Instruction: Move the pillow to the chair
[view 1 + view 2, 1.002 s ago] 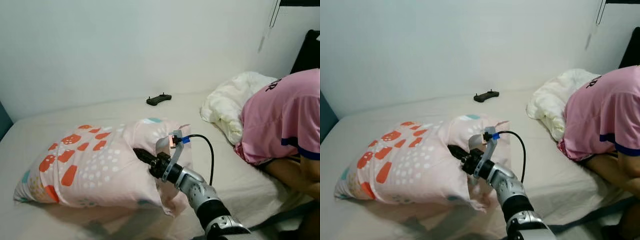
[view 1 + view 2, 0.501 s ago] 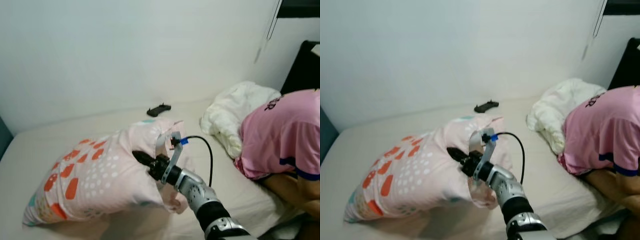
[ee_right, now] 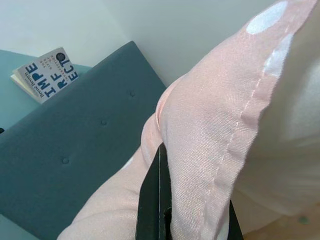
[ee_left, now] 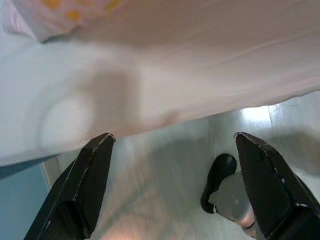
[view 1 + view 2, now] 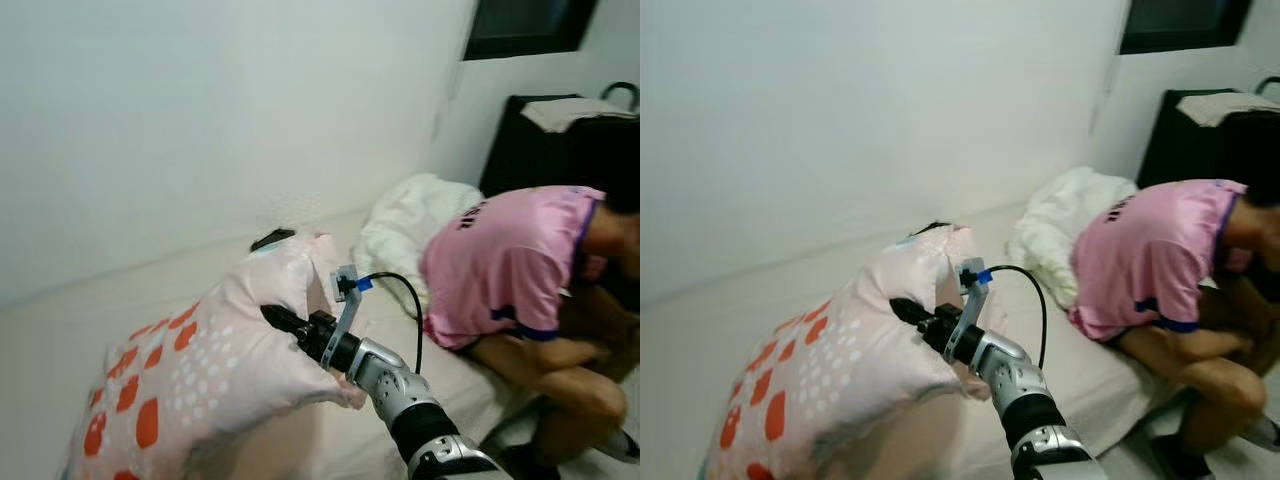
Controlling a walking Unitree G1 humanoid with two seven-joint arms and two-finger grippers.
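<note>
The pink pillow (image 5: 200, 370) with orange and white spots hangs lifted at one end above the bed (image 5: 120, 290). My right gripper (image 5: 283, 323) is shut on the pillow's edge near its upper right corner. In the right wrist view the black fingers (image 3: 156, 200) pinch the pink seam of the pillow (image 3: 215, 130). My left gripper (image 4: 172, 175) is open, hanging low beside the bed's edge over the floor, with nothing between its fingers (image 4: 90, 175).
A person in a pink shirt (image 5: 500, 260) sits bent over on the bed's right side. A white duvet (image 5: 400, 225) lies bunched behind them. A black controller (image 5: 268, 238) lies near the wall. A teal padded headboard (image 3: 65, 165) and a book (image 3: 45, 80) appear in the right wrist view.
My right gripper has lifted the pillow's held end higher off the bed. The camera has swung right, bringing the person and a dark cabinet further into view.
</note>
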